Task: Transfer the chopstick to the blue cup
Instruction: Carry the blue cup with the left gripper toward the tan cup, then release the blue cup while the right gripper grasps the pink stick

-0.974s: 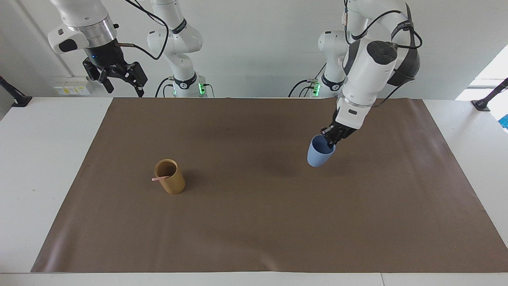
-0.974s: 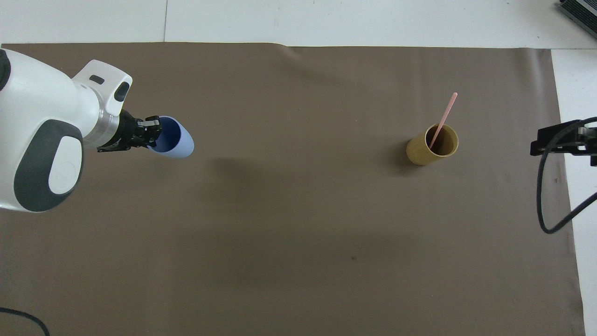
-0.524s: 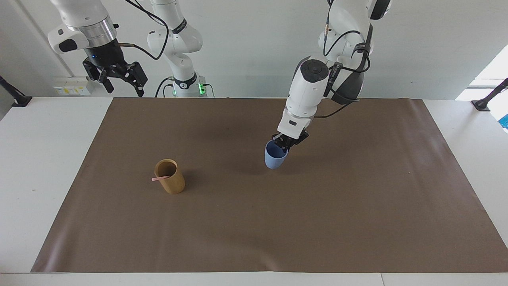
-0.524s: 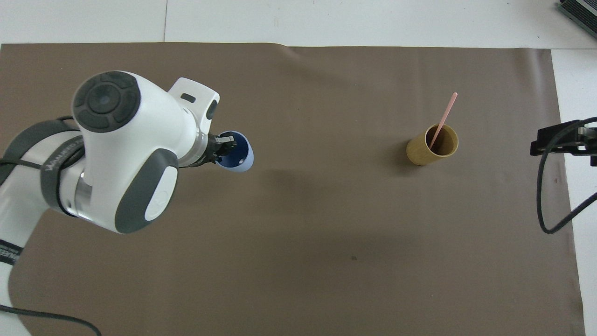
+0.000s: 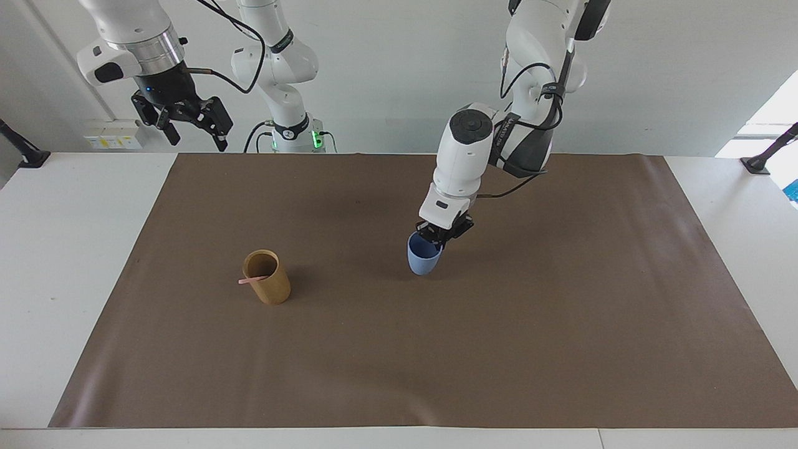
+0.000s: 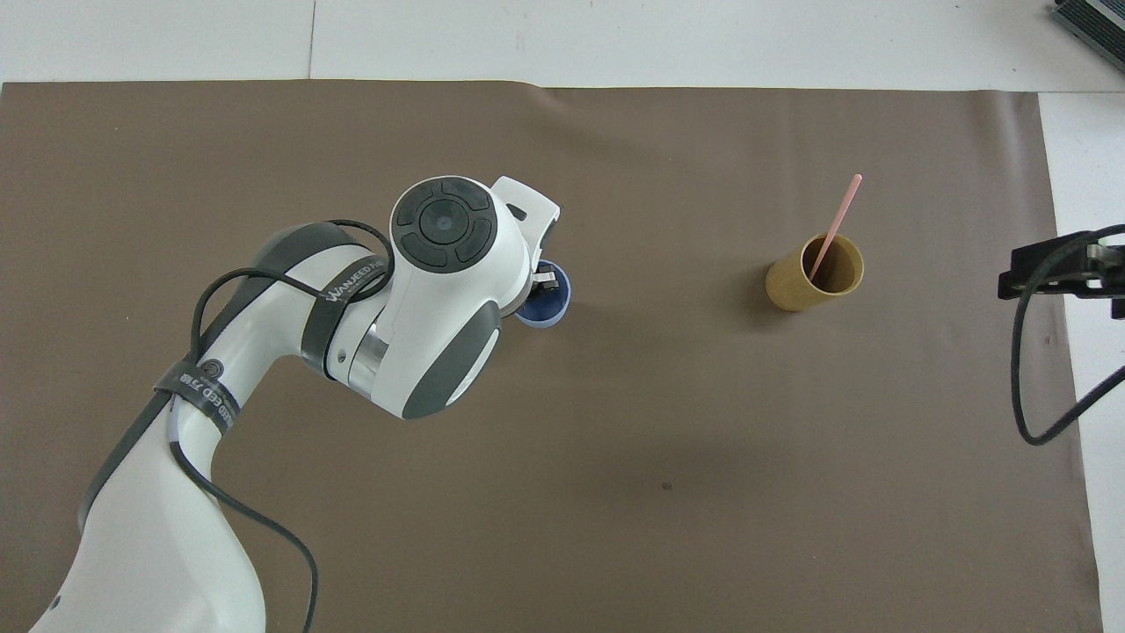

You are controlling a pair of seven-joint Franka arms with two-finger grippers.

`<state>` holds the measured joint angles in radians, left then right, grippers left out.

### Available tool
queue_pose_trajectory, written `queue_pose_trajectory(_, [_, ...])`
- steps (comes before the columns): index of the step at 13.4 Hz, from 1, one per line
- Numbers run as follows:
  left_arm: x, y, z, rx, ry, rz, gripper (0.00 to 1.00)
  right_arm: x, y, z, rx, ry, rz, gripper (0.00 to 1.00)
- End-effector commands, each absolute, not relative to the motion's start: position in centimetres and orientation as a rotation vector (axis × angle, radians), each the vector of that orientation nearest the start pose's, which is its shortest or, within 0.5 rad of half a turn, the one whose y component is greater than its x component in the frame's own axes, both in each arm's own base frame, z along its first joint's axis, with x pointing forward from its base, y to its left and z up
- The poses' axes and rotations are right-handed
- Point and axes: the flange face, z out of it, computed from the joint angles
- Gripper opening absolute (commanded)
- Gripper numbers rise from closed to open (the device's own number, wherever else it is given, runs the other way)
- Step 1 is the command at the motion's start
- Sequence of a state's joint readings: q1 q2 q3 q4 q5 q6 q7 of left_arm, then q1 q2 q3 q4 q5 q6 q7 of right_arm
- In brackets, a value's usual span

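Left gripper [image 5: 436, 239] pinched shut on the rim of the cup [image 5: 423, 257], one finger inside the mouth, one outside. Cup near the middle of the mat [image 5: 561, 324], roughly upright, base at or just off the surface; contact not clear from either view. Chopstick [image 6: 835, 227] leaning in the tan holder [image 5: 267, 278], tip poking over the rim, toward the right arm's end of the mat. Holder and cup well apart. Right gripper [image 5: 187, 121] parked high over the mat's side edge, jaws wide, empty, waiting.

Step in hand, by judgement: setting the cup down within reach of the other arm.

To do well:
- Lower straight until the rounded base seats flat; no release while tilted, a tapered cup tips easily.
- Open slowly, lift the inside finger clear vertically, no dragging the rim.
- Leave room beside the holder for the right gripper.
- Withdraw well away before the chopstick pick.
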<state>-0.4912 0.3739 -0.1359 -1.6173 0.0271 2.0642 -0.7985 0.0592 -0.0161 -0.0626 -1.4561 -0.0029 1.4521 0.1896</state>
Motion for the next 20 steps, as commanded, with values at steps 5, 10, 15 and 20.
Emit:
queue_pose_trajectory(5, [54.9, -41.1, 38.2, -3.156, -0.304, -0.191, 0.00, 54.0, -1.2, 67.7, -3.121, 0.293, -0.103, 1.00])
queue_pose_trajectory(10, [54.8, -41.1, 38.2, -3.145, -0.296, -0.176, 1.00, 56.8, -1.6, 66.2, -3.121, 0.302, -0.191, 1.00])
queue_pose_trajectory(15, [56.4, -36.7, 43.5, -3.112, -0.325, -0.221, 1.00, 62.0, -0.5, 59.9, -3.129, 0.271, -0.217, 1.00])
queue_pose_trajectory(20, [58.0, -26.1, 51.1, -3.080, -0.239, -0.240, 1.00, 66.6, 1.1, 53.1, -3.132, 0.162, -0.272, 1.00])
